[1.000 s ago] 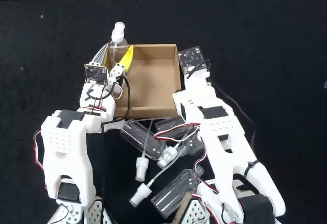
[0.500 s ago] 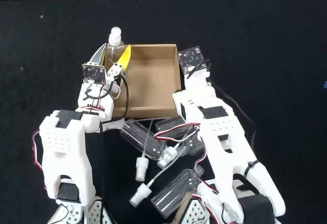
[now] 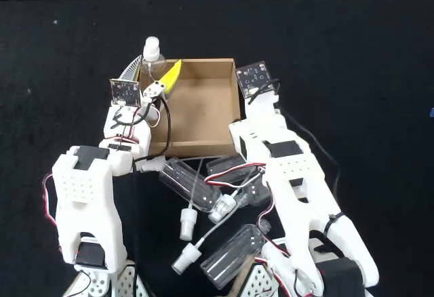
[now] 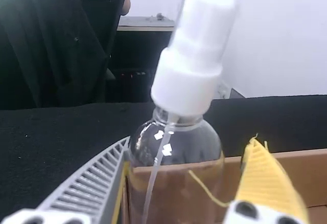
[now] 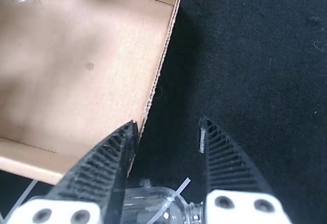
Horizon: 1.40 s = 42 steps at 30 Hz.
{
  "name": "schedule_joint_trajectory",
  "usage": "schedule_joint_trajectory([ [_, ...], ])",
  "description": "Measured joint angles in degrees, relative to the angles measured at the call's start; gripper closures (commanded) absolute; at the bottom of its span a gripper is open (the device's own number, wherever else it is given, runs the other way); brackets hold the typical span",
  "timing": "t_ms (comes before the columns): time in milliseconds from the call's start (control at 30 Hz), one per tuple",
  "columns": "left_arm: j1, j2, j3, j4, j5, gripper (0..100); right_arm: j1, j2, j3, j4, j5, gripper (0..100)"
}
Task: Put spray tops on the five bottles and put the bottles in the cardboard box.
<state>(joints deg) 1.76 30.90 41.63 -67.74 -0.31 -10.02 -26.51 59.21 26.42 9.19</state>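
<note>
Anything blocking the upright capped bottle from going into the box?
Nothing visible. The bottle stands at the box's far left corner, between the left gripper's open fingers. Whether its base is already inside the wall, I cannot tell.

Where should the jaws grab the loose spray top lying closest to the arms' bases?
Take the spray top by its stout white head, from straight above, jaws across its narrow width. It lies flat on the table, and its trailing tube looks too thin to hold.
</note>
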Motion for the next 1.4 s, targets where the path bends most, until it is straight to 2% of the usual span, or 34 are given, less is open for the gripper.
schedule_joint_trajectory([
  [333, 0.0, -1.67, 0.44, 0.0, 0.18, 67, 0.0, 0.0, 0.0, 0.0, 0.0, 81.9],
  [433, 0.0, -6.77, 2.02, 3.69, 0.26, 67, 0.0, 0.0, 0.0, 0.0, 0.0, 81.9],
  [733, 0.0, -23.82, 6.07, 27.78, 0.35, 67, 0.0, 0.0, 0.0, 0.0, 0.0, 81.9],
  [1100, 0.0, -46.59, 12.22, 49.05, 0.35, 67, 0.0, 0.0, 0.0, 0.0, 0.0, 81.9],
  [1233, -1.49, -57.05, 12.22, 62.33, 0.35, 67, 0.0, 0.0, 0.53, 0.0, 0.0, 81.9],
  [1400, -1.67, -69.1, 12.22, 83.87, 0.35, 67, 0.0, 0.0, 0.53, 0.0, 0.0, 81.9],
])
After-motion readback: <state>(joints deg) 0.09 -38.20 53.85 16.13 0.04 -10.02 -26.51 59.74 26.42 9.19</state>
